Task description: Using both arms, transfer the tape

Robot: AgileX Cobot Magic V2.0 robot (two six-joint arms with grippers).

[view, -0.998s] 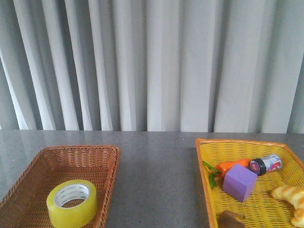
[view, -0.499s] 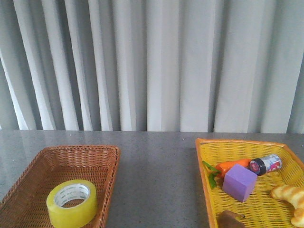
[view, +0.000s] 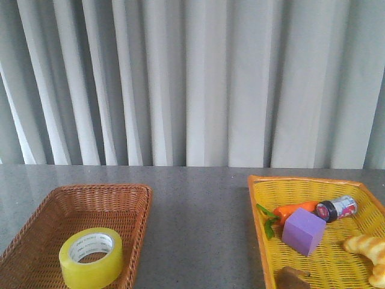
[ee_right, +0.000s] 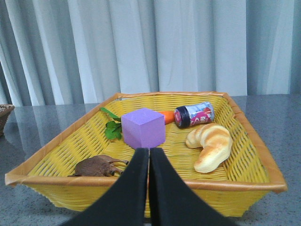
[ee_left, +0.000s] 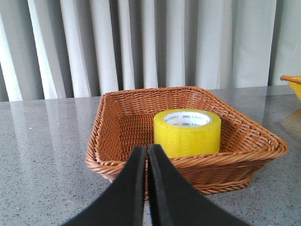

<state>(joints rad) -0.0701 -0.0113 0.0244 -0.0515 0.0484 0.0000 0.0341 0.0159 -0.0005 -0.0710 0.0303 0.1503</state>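
Yellow tape lies flat, core upward, in the brown wicker basket, directly ahead of the clenched left gripper; the right gripper, likewise clenched, faces the yellow basket.

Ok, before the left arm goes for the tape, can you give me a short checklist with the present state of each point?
1. Tape lies flat in the brown basket, hole up: ok.
2. Nothing else in that basket crowds the tape: ok.
3. Left pincer open for the grasp: not ok, its fingers are closed together.
4. Left pincer faces the tape, outside the near rim: ok.
5. Right pincer ready to receive: not ok, closed, facing the yellow basket.
6. Free room in the yellow basket: cannot tell, several items lie there.
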